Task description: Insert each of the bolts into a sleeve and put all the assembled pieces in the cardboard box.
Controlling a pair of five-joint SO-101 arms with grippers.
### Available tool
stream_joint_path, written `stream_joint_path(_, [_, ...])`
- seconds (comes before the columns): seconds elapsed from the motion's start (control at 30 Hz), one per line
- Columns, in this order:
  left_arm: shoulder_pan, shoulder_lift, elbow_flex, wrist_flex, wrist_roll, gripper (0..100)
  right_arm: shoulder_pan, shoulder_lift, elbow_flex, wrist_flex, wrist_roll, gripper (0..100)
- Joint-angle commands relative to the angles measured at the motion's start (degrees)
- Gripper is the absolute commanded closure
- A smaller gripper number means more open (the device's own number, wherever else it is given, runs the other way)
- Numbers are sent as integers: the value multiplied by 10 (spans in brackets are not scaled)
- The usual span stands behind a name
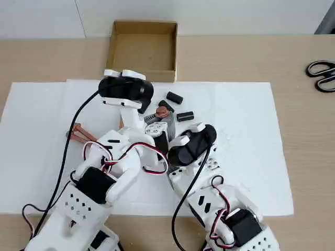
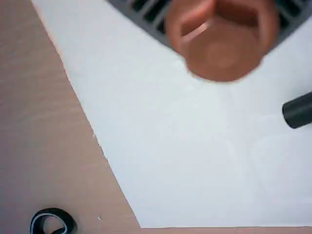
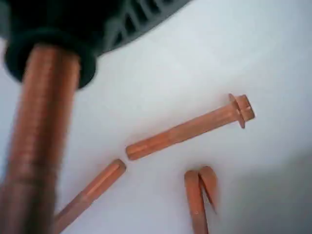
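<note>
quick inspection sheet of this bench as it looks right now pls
surface: wooden table with a white sheet over the work area.
job's things: cardboard box beyond the sheet, nothing seen inside; held bolt with a sleeve on its shank, between the arms; loose sleeves close by; loose bolts lying on the sheet.
clutter: scissors on bare table.
grippers: left gripper and right gripper meet at the held bolt; grip not judgeable.
cables: black cable and red and white wires along the arms.
surroundings: pale wall.
</note>
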State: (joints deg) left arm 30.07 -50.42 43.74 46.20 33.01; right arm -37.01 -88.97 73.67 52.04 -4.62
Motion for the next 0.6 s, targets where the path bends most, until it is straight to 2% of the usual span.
stream_joint_path(0.0, [4,-16,-14,2,-4,994,-2,-9,-4,-15,-3,995])
stream_joint_path(0.2, [6,-16,1,2,-25,994,-2,-10,-4,-15,-3,995])
stream_joint_path(0.3, [33,-17,6,2,-46,994,-2,-11,-4,-15,-3,995])
stream_joint_path(0.57, [40,-17,6,28,-47,994,-2,-11,-4,-15,-3,995])
